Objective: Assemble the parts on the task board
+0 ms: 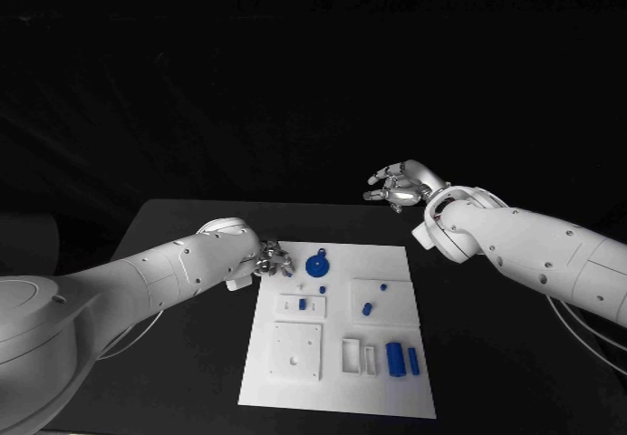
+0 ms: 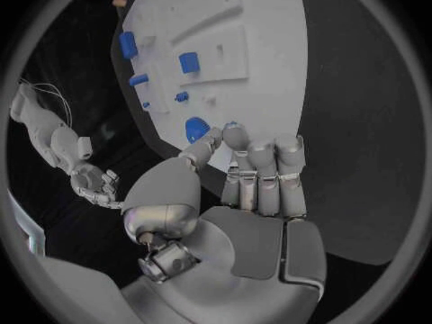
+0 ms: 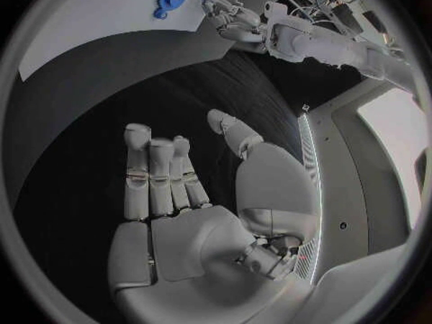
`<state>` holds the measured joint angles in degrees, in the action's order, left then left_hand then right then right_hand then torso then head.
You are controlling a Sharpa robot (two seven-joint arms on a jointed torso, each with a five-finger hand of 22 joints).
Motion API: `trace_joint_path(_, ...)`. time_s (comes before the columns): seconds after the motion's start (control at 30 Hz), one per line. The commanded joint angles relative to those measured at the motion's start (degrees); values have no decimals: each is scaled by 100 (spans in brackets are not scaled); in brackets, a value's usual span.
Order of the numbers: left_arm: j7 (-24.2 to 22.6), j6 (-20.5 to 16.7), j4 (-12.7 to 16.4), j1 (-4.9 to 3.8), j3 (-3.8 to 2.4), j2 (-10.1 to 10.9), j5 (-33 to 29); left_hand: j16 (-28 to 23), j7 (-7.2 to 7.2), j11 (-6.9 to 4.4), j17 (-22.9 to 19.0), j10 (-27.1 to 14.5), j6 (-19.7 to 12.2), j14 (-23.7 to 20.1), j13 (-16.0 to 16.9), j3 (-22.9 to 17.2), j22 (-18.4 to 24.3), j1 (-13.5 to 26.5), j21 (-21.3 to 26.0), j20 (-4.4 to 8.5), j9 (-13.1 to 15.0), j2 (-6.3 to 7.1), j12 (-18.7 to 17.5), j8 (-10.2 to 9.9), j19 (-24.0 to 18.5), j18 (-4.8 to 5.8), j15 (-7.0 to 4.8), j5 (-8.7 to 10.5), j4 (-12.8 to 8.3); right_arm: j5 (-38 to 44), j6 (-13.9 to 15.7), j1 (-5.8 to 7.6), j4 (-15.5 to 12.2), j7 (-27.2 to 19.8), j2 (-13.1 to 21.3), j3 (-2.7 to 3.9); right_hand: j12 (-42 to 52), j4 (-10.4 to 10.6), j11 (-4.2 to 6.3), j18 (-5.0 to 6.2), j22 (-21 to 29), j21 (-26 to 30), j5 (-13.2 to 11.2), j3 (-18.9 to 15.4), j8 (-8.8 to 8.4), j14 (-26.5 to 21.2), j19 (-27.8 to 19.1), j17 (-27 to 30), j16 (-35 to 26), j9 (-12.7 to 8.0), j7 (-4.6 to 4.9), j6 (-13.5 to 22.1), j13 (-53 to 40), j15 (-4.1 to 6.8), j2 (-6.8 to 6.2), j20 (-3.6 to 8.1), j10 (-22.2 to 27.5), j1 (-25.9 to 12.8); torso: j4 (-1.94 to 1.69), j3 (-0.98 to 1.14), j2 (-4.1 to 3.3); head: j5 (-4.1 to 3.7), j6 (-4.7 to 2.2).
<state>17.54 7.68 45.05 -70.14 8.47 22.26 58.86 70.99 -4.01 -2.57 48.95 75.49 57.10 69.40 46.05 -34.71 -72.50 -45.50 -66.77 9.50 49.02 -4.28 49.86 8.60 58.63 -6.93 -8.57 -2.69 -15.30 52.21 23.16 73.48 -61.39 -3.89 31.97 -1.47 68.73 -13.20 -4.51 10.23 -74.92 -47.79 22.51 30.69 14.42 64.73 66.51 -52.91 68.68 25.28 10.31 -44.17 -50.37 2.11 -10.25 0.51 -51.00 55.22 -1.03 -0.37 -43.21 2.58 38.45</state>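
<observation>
silver many-fingered hands hang over a black tabletop (image 1: 196, 227) where a white rectangular task board (image 1: 392, 381) lies in the lower middle of the head view. left hand (image 1: 268, 260), on its white arm from the left edge of the frame, sits at the board's upper left corner; in its wrist view the fingers (image 2: 261, 169) stand close together and bent, with a small blue piece (image 2: 233, 126) at the tips of the thumb and a finger, apparently pinched between them. just to its right on the board lies a round blue disc with a small lug (image 1: 318, 265). further down the frame, two small blue parts (image 1: 369, 307) rest in a raised white tile at centre right, another small blue part (image 1: 303, 304) sits in a tile to their left, and two upright blue bars (image 1: 395, 357) stand side by side near the lower right. right hand (image 1: 399, 188) is raised in the upper right of the frame, well apart from the board; its wrist view shows the fingers (image 3: 158, 176) partly curled and the palm holding nothing.
</observation>
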Motion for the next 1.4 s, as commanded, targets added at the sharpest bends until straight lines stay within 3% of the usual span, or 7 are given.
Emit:
trace_joint_path(0.03,13,114,8,24,14,5,-32,-16,-31,32,11,-4,-50,13,-1,-2,-12,-70,-23,415,-12,-143,-25,-5,-52,-68,16,-48,-59,40,-55,-2,-1,-16,-5,2,29,-23,29,477,-105,-28,32,2,-10,55,-5,6,40,-8,41,12,10,-2,25,44,-8,-15,0,1,1,8,3)
trace_joint_path(0.37,55,136,-14,24,13,15,-35,-6,-30,32,39,-3,-31,19,-3,-26,-26,-162,-34,409,-42,-250,-19,6,-63,-62,17,-150,-117,40,-58,-2,4,-17,-4,1,37,-24,29,477,-106,-31,34,0,-9,59,0,6,45,-8,40,11,15,-1,25,47,-12,-15,2,5,-1,9,6)
trace_joint_path(0.73,67,120,-22,23,13,15,-24,47,-13,19,103,22,81,39,-5,-79,-64,-323,-71,410,-73,-409,1,71,-84,-56,7,-586,-140,40,-66,-2,11,-17,-12,1,43,-23,30,477,-106,-33,36,-3,-8,62,4,6,49,-9,40,12,19,0,24,48,-14,-19,-1,9,-2,16,14)
trace_joint_path(0.87,38,109,-13,23,13,23,-24,62,0,8,119,46,150,44,-11,-78,-78,-342,-86,410,-78,-418,6,106,-91,-52,0,-649,-140,40,-67,-2,11,-17,-7,1,45,-23,30,477,-106,-33,38,-3,-8,63,5,6,50,-9,40,12,21,0,24,49,-14,-19,4,9,-1,20,19)
trace_joint_path(1.3,1,-16,124,21,4,138,-323,137,55,-43,182,156,341,100,-46,-77,-108,-234,-117,425,-146,-421,33,190,-100,-40,-44,-1223,-147,40,-71,-3,12,-19,3,1,51,-23,31,477,-106,-34,41,-5,-8,65,8,7,52,-9,39,11,27,0,25,51,-15,-21,1,6,1,26,25)
trace_joint_path(1.33,0,-30,148,20,4,157,-367,149,91,-66,192,201,395,122,-101,-487,-90,-338,-91,429,-172,-250,12,208,-99,-40,-57,-799,-83,40,-70,-3,13,-19,5,1,51,-23,31,477,-106,-35,41,-5,-8,65,9,7,52,-9,39,11,27,0,25,51,-15,-21,1,5,1,27,26)
trace_joint_path(1.4,-2,-63,202,19,3,196,-443,163,82,-70,201,257,440,154,-158,-684,-82,-164,-102,425,-212,-222,11,221,-48,-16,-67,-859,-109,40,-70,-3,11,-19,12,1,52,-23,31,477,-106,-35,42,-5,-7,65,9,7,53,-9,39,11,28,0,26,51,-15,-21,-1,4,3,28,24)
